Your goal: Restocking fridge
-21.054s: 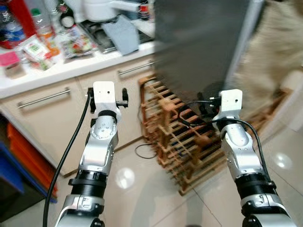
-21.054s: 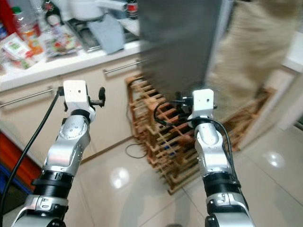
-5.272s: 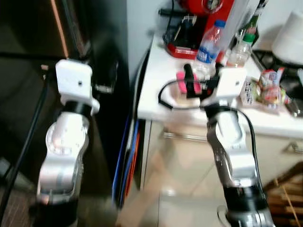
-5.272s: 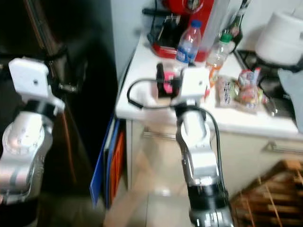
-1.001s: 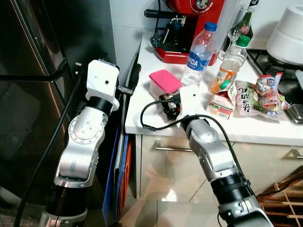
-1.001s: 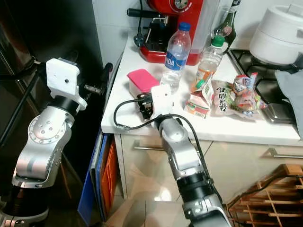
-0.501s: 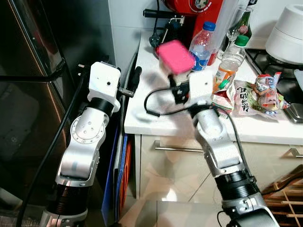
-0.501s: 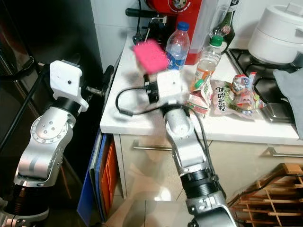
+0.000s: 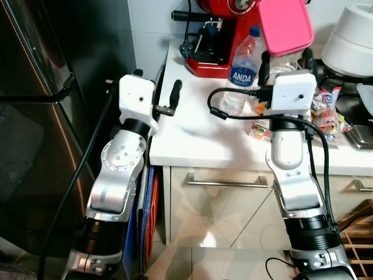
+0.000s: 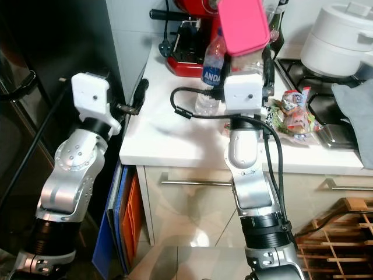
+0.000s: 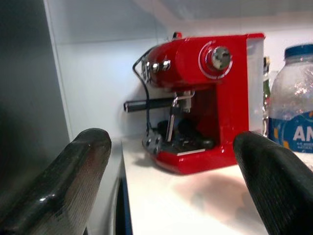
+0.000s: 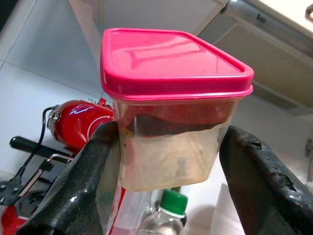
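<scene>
Container (image 12: 171,117) lifted off counter (image 9: 198,143), fingers (image 12: 95,181) gripping.

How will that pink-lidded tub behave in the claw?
The tub looks like stiff clear plastic, so it likely holds shape. It seems only part full, probably light. Its smooth walls could slip between the right claw fingers.

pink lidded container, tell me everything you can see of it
The clear plastic container with a pink snap-on lid is rectangular with rounded corners and tapers toward its base. Through the walls a pale filling with a dark layer on top shows, reaching roughly three-quarters of the way up. It sits tilted, lid closed, raised above the white countertop in the right claw, whose two black fingers press its opposite sides. Nothing else touches it.
</scene>
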### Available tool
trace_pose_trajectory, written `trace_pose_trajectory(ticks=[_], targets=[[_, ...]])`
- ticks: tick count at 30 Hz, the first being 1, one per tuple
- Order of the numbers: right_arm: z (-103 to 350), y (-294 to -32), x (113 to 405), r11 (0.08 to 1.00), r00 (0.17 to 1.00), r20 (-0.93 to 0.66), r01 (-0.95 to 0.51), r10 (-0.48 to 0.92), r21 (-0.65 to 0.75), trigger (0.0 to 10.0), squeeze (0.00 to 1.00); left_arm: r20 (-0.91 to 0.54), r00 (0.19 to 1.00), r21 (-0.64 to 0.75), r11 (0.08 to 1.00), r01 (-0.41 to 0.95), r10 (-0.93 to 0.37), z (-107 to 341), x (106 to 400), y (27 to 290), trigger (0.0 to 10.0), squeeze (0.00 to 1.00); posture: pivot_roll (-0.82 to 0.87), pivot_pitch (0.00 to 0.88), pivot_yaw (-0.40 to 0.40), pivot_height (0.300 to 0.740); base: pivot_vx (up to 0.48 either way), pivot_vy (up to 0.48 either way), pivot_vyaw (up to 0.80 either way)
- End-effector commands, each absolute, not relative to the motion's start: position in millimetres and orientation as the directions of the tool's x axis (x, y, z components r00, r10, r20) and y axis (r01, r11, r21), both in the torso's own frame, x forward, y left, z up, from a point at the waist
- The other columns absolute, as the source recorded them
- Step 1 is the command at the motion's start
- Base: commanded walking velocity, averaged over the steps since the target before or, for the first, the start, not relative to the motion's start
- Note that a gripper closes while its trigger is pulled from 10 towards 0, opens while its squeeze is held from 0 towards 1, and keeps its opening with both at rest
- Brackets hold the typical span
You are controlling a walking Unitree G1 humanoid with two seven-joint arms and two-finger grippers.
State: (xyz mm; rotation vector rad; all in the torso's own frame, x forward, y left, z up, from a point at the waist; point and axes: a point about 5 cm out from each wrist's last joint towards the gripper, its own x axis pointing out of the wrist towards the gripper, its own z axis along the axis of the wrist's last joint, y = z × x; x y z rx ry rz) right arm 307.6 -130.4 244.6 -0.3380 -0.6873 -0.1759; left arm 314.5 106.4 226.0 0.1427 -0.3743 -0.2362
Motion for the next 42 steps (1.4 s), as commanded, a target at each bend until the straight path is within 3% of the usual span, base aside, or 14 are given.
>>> trace_pose_trajectory(ticks=[1, 8, 16, 32, 42], targets=[[260.3, -130.0, 304.0, 0.926, 0.704, 0.709, 0.295, -0.043, -0.237, 0.0, 0.0, 0.344, 0.903, 0.192, 0.96, 0.202, -0.259, 225.6, 317.7, 102.4, 10.0, 0.0, -0.05, 0.0, -0.001, 0.74, 0.0, 0.0, 0.0], [274.1, -127.6, 303.9, 0.93, 0.652, 0.754, 0.321, -0.078, -0.181, 0.0, 0.0, 0.343, 0.894, 0.235, 0.948, 0.216, -0.289, 224.3, 322.2, 102.6, 10.0, 0.0, -0.07, 0.0, 0.042, 0.74, 0.0, 0.0, 0.0], [257.2, -131.9, 312.2, 0.946, 0.719, 0.687, 0.288, -0.109, -0.15, 0.0, 0.0, 0.364, 0.901, 0.2, 0.965, 0.172, -0.236, 228.9, 325.2, 108.5, 10.0, 0.0, -0.06, 0.0, 0.033, 0.74, -0.031, 0.0, 0.0], [259.9, -134.1, 319.0, 0.944, 0.707, 0.702, 0.284, -0.086, -0.17, 0.0, 0.0, 0.389, 0.893, 0.191, 0.968, 0.163, -0.227, 232.8, 326.5, 103.5, 10.0, 0.0, -0.05, 0.0, 0.03, 0.74, -0.268, 0.0, 0.0], [235.1, -149.9, 318.7, 0.94, 0.769, 0.622, 0.305, -0.147, -0.154, 0.0, 0.0, 0.374, 0.886, 0.202, 0.956, 0.212, -0.275, 231.1, 328.0, 95.1, 10.0, 0.0, -0.06, 0.0, 0.05, 0.74, -0.287, 0.0, 0.0]])
